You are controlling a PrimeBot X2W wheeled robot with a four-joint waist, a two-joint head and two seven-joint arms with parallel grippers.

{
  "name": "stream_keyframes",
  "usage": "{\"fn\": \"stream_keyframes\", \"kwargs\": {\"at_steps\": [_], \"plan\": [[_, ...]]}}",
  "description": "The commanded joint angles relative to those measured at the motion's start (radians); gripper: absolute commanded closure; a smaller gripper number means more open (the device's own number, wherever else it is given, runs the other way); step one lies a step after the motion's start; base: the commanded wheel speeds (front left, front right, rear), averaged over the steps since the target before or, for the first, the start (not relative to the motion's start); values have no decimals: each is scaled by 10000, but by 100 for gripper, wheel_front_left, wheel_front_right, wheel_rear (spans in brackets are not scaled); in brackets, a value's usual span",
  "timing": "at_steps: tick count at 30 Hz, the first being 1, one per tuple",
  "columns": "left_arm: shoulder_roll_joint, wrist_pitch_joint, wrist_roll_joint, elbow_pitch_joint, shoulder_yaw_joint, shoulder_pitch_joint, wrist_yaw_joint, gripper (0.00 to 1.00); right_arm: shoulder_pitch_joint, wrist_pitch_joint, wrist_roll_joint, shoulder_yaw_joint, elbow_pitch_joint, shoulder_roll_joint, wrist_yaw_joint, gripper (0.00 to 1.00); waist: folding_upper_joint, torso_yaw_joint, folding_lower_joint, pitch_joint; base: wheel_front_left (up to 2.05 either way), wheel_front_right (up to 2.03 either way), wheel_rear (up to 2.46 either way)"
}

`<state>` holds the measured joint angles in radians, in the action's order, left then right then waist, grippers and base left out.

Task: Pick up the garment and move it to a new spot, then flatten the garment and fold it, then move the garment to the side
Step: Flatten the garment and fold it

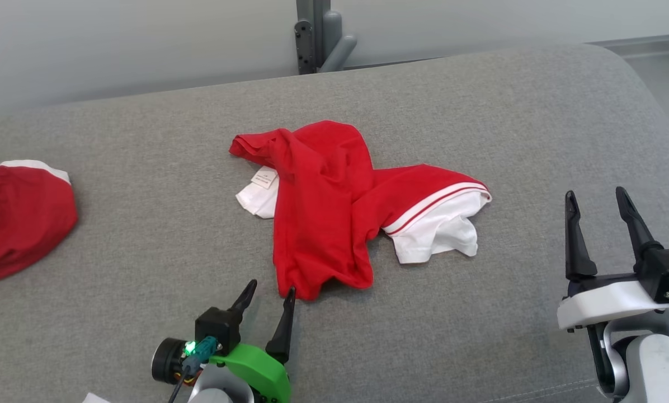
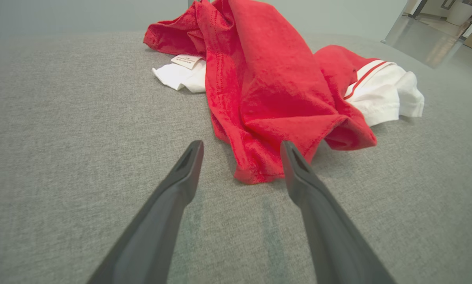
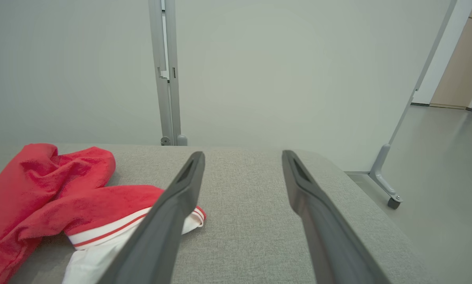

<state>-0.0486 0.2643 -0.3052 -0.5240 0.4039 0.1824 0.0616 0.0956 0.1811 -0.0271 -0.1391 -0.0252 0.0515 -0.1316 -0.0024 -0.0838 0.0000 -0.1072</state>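
Well, the garment [image 1: 323, 207] lies crumpled in the middle of the grey cushion [image 1: 144, 235], neither flattened nor folded, so most of the job looks undone. Left gripper [image 1: 271, 287], spread wide and empty, sits right at its red hem; right gripper [image 1: 595, 193] gapes empty, well apart.

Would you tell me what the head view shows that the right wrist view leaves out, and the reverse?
Head view adds another red garment at far left and the left gripper, open. Right wrist view adds a stand's castor and a beige wall. Shared: the red-and-white garment, the grey cushion, the post and the open right gripper.
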Motion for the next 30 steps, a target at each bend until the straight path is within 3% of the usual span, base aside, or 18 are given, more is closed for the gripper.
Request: {"fn": "stream_keyframes", "kwargs": {"at_steps": [1, 11, 12, 13, 14, 18, 23, 30], "plan": [[-34, 1, -106, -228, 26, 345, -55, 0, 150, 121, 171, -71, 29, -6, 18, 0, 24, -337, 0, -261, 0, 0, 0], [-36, 1, -468, -1739, 200, 1169, -445, 0, 396, 518, 635, -271, -185, -9, 18, 0, 24, -826, 0, -620, 0, 0, 0], [-36, 1, -501, -1792, 247, 1203, -410, 21, 409, 529, 661, -283, -199, -9, 18, 0, 24, -835, 0, -629, 0, 0, 0], [-36, -1, -519, -1851, 311, 1219, -336, 64, 424, 551, 670, -304, -215, -9, 18, 0, 24, -837, 0, -630, 0, 0, 0], [-36, -2, -559, -1891, 365, 1240, -280, 100, 439, 590, 668, -334, -218, -9, 18, 0, 24, -833, 0, -626, 0, 0, 0], [-37, -2, -509, -1802, 494, 1304, -180, 100, 454, 658, 664, -441, -276, -10, 18, 0, 24, -691, 0, -546, 0, 0, 0], [-58, 1, -384, -1374, 133, 1125, -354, 100, 358, 694, 687, -517, -366, -9, 18, 0, 24, -426, 0, -406, 0, 0, 0], [-500, 2, -206, -277, -1233, 482, -739, 100, 137, 720, 782, -651, -675, -6, 18, 0, 24, 93, 0, -317, 0, 0, 0]]}}
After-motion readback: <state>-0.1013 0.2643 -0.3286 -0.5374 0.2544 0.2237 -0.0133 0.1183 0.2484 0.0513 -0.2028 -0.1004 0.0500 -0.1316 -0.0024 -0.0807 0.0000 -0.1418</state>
